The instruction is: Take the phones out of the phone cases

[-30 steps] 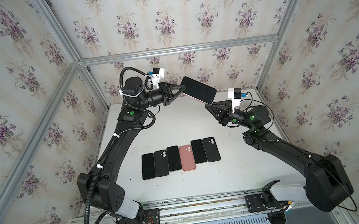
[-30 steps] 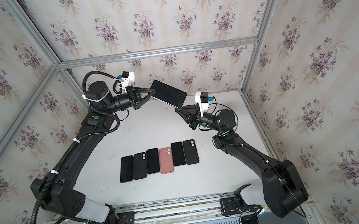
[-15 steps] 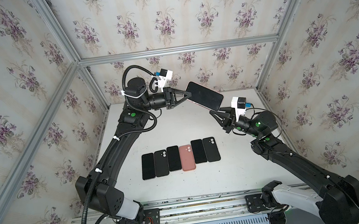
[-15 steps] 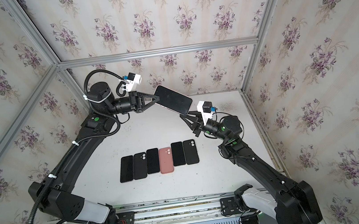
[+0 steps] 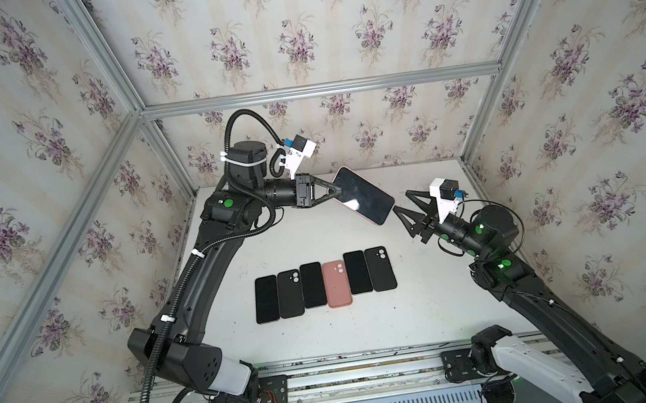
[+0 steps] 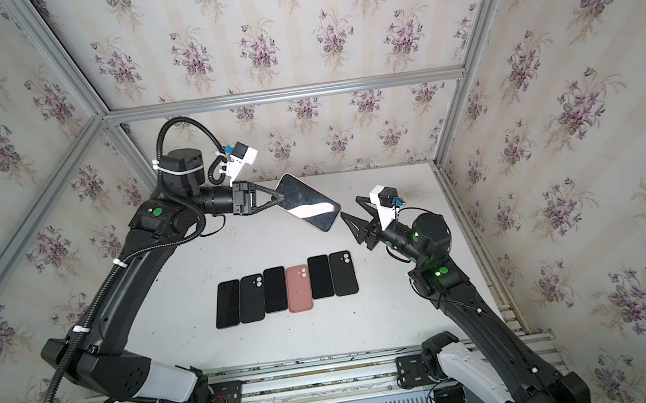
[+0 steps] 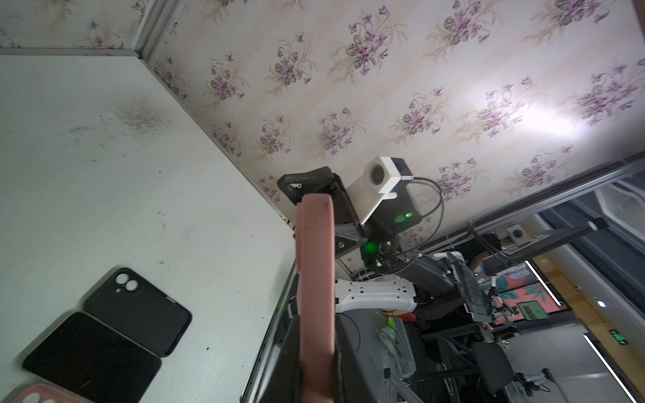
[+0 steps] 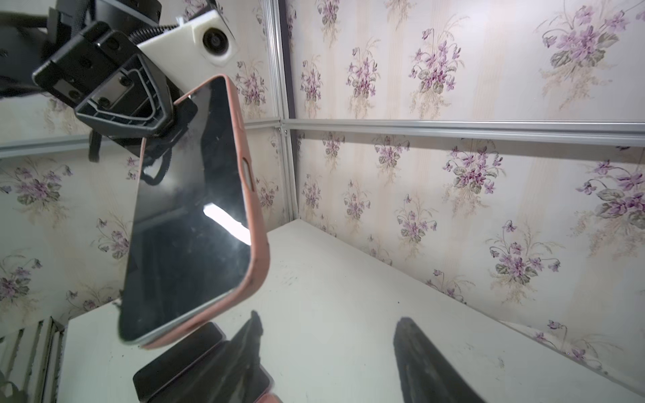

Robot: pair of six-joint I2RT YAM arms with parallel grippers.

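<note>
**Cased phone (image 5: 361, 194) held aloft by left gripper (image 5: 333, 192)**

Its jaws pinch one end of the phone, which sits in a pink phone case (image 8: 260, 265) above the desk (image 5: 430, 306). The right gripper (image 5: 402, 202) gapes empty just off the free end.

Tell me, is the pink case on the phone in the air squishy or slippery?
Probably slightly squishy: the pink case has rounded matte edges, like soft rubber. Likely grippy too, since the left gripper holds it aloft by one end alone. With the glossy-fronted phone inside, it should stay stiff, not floppy.
</note>
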